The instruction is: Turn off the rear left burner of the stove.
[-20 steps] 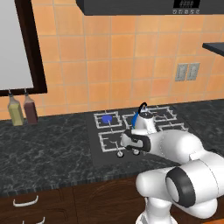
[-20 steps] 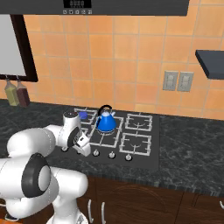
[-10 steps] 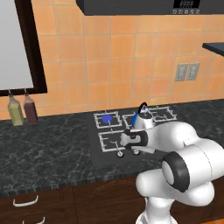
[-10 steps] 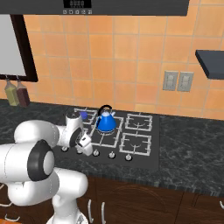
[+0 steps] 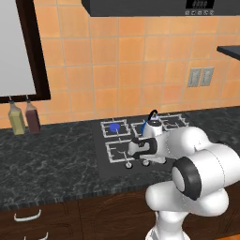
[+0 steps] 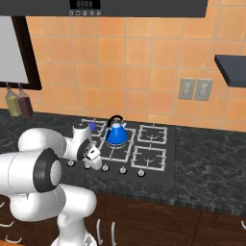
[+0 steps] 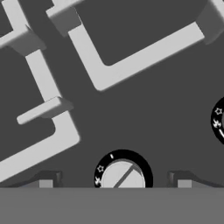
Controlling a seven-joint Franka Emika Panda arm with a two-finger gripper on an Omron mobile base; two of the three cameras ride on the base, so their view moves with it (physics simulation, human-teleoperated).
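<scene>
I've shifted claw (image 7: 117, 183) slightly, fingers spread either side of a front-edge knob (image 7: 124, 174); burner (image 5: 114, 127) still blue, so it's not off yet.

No readable text, small flame and star marks on black knob ring (image 7: 123, 158), hood display (image 5: 200, 3) digits illegible

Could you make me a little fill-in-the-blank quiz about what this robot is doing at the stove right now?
1. The rear left burner has a bright ____ disc at its centre.
2. The blue kettle has a ____ handle.
3. In the hand view, a round silver knob sits ____ the two finger tips of the gripper.

Missing words: blue; black; between
</scene>
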